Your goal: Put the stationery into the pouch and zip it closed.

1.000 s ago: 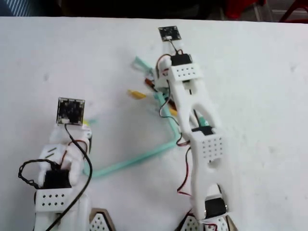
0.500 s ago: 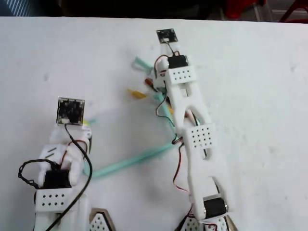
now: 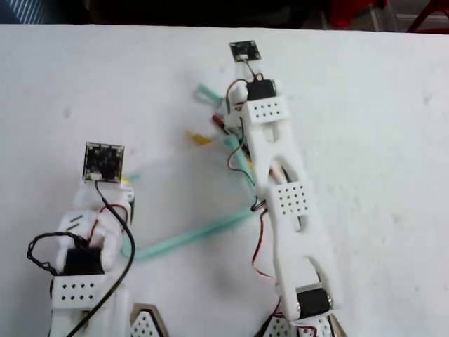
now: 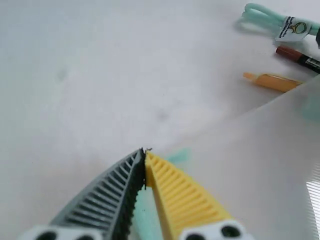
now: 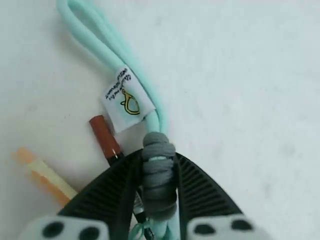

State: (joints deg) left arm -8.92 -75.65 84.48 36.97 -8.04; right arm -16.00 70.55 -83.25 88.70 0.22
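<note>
Left tool [image 4: 145, 152] is clenched on the pouch [image 4: 250, 150] — its grey and yellow ribbed fingers meet at the tips, with a strip of the pouch's mint trim pinched between them. The pouch body is a frosted, translucent sheet lying flat on the white matte tabletop [image 3: 365, 105]. In the high view I see its mint edging as an L: one leg runs from the left arm toward the right arm, the other turns up along that arm. Right tool [image 5: 158, 156] sits at the far end of that second leg, black ribbed fingers gripping a grey sleeve [image 5: 159, 185] — chunky, wound-looking, cylindrical — that sits on the mint cord [image 5: 107, 45]. The cord is smooth and round, doubled into a long narrow loop lying on the tabletop beyond the fingertips, with a small white tag [image 5: 127, 97] folded round it just past the sleeve. The stationery is outside the pouch. The brown pen [image 5: 104, 134], glossy with a blunt round end, lies just beside the cord, its other end hidden behind a right finger. The orange pen [image 5: 42, 172], semi-clear plastic, lies next to it on the side away from the cord. In the left wrist view one end of the orange pen reaches the pouch's translucent edge; I can't tell if it goes under.
</note>
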